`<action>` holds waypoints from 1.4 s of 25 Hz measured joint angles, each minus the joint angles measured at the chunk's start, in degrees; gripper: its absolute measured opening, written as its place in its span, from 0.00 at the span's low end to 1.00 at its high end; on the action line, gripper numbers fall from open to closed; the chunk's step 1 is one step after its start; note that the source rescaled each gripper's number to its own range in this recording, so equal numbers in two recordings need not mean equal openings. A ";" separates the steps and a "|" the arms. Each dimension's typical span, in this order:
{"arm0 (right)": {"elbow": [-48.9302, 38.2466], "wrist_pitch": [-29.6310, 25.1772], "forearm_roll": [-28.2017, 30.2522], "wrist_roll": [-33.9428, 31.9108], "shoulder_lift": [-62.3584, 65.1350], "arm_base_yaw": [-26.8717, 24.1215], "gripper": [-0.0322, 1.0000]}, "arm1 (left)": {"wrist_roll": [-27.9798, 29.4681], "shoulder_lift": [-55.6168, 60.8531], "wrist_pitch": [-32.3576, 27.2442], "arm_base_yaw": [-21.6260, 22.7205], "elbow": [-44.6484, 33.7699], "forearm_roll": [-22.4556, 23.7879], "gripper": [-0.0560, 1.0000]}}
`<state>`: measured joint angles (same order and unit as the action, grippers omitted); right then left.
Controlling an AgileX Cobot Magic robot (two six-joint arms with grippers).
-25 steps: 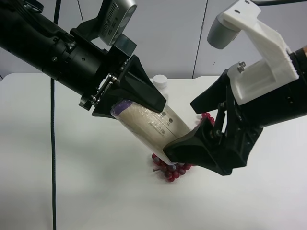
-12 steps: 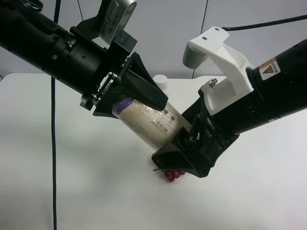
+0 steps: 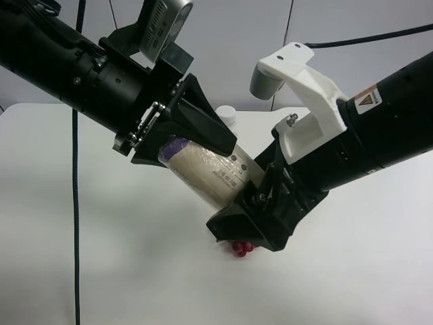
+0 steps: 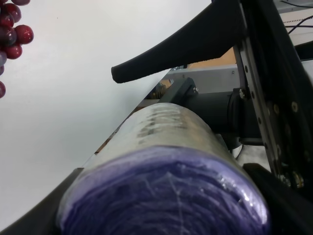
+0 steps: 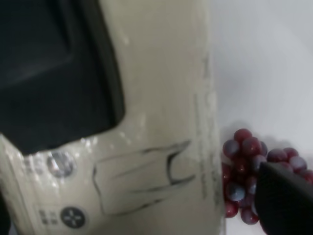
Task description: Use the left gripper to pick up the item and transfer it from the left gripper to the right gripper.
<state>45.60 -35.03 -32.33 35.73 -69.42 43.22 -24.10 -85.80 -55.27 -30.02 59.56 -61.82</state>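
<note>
The cream canister [image 3: 211, 173] with a purple lid [image 3: 177, 146] hangs tilted above the table. My left gripper [image 3: 189, 153], on the arm at the exterior high view's left, is shut on its lid end. The left wrist view shows the lid [image 4: 166, 200] close up between the black fingers [image 4: 171, 49]. My right gripper [image 3: 254, 198] is open, its jaws standing on either side of the canister's lower end. In the right wrist view the canister [image 5: 161, 122] fills most of the frame. One right finger [image 5: 286, 205] stands apart from its side.
A bunch of red grapes [image 3: 241, 249] lies on the white table [image 3: 101, 257] under the right gripper, and shows in both wrist views [image 5: 244, 161] [image 4: 10, 24]. A slim white bottle [image 3: 226, 115] stands behind the canister. A black cable [image 3: 74, 203] hangs at the left.
The right arm has moved left and in over the grapes, bringing its open jaws around the canister's lower end. The left arm and canister have stayed still.
</note>
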 joint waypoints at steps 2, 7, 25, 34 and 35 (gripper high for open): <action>0.00 -0.05 -0.15 0.00 0.00 0.00 1.00 | 0.00 0.00 0.00 0.00 0.00 0.00 0.06; 0.00 -0.06 -0.15 0.00 0.00 0.00 1.00 | 0.00 0.00 -0.38 0.00 0.00 0.00 0.06; 0.00 -2.70 -1.81 0.00 0.00 0.00 0.74 | 0.06 0.00 -1.92 0.00 0.00 -0.11 0.06; 0.00 -2.58 -1.81 0.00 0.00 0.00 0.26 | 0.06 0.00 -1.92 0.00 0.00 -1.78 0.06; 0.00 -2.58 -1.88 0.00 0.00 0.00 0.17 | 0.06 0.00 -1.80 0.00 0.00 -1.78 0.06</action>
<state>45.60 -37.61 -34.21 35.73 -69.42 43.22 -24.04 -85.80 -57.08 -30.02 59.56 -63.60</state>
